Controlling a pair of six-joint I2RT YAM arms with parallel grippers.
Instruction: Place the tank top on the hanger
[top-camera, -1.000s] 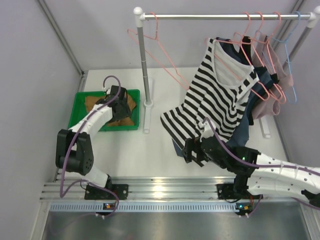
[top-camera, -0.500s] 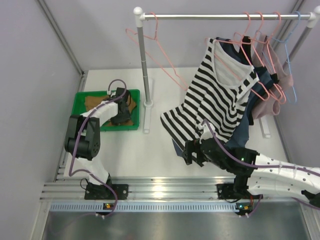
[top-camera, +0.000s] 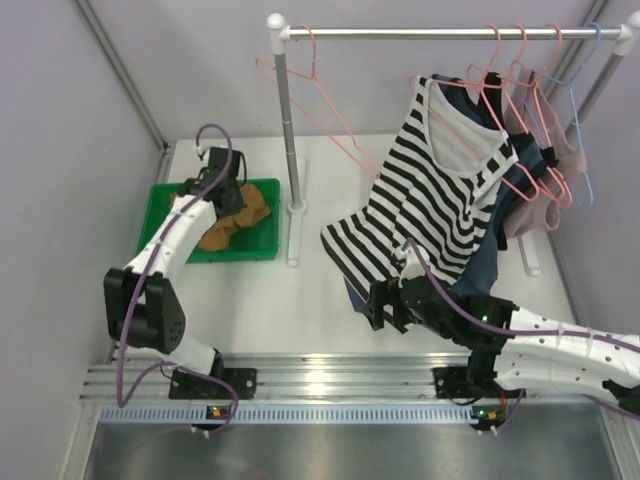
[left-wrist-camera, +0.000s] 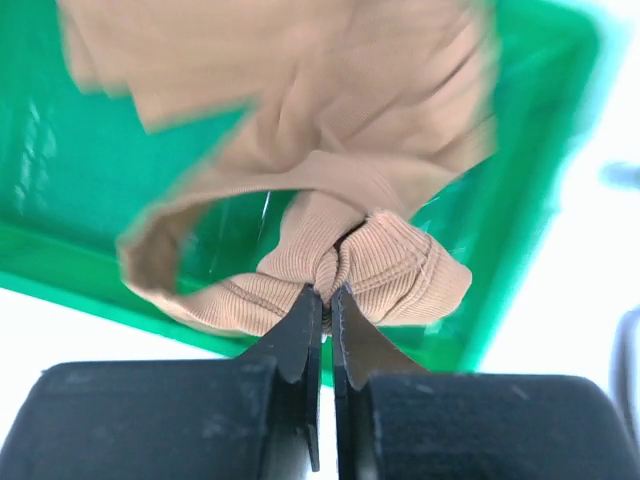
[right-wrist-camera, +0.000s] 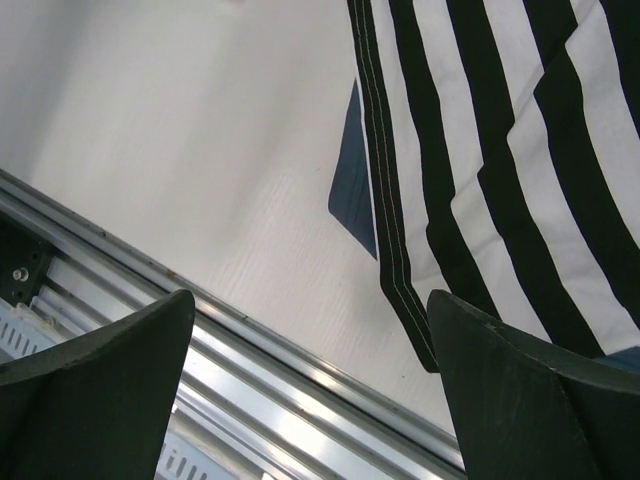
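1. Tank top (top-camera: 235, 215): a plain tan sleeveless top of thin ribbed fabric. It is bunched in a shallow green plastic tray (top-camera: 265, 250) at the far left of the white worktop (top-camera: 300, 290). In the left wrist view a gathered fold of the tank top (left-wrist-camera: 300, 120) is raised above the tray floor (left-wrist-camera: 520, 200).
2. Left gripper (top-camera: 230, 198): it is positioned over the tray. Its black fingers (left-wrist-camera: 305, 320) are closed almost tip to tip, and a pinch of the tan ribbed fabric is clamped between them.
3. Hanger (top-camera: 318, 108): a thin pink wire hanger, triangular with a hook. It is hung bare at the left end of the silver rail (top-camera: 420, 33), well apart from the tray.
4. Right gripper (top-camera: 385, 300): it is held low over the worktop, near the hem of the striped top. Its dark fingers (right-wrist-camera: 100, 380) are spread wide and nothing is held between them.
5. Striped top (top-camera: 430, 200): a black-and-white sleeveless garment hung on a pink hanger at the right of the rail. Its hem (right-wrist-camera: 520, 150) is seen close above the worktop.
6. Navy garment (top-camera: 490, 262): it is hung behind the striped top, and one corner (right-wrist-camera: 355, 190) is visible past the striped hem.
7. Blue wire hanger (top-camera: 580, 150): it is hung at the far right end of the rail, beside further pink hangers.
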